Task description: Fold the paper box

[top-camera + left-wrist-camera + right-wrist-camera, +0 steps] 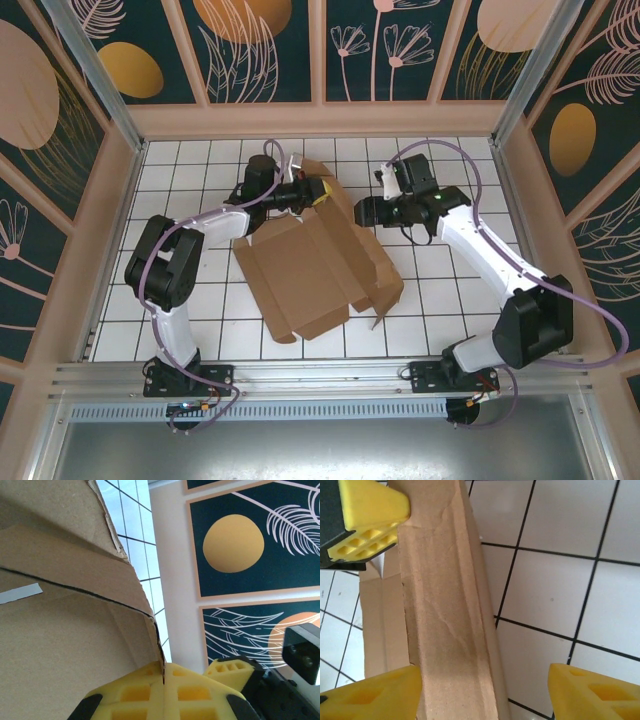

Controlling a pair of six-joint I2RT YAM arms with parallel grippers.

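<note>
Left wrist: left hand (164, 682) clamps paper box (75, 630); right hand (485, 695) gapes.

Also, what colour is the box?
The box is plain brown cardboard, with no print; it shows best in the top view.

The top camera looks steeply down from above the near edge of the table (440, 300), while both wrist cameras sit tight against the paper box (310, 275), the left facing a panelled wall (250, 545), the right facing down onto the table.
</note>
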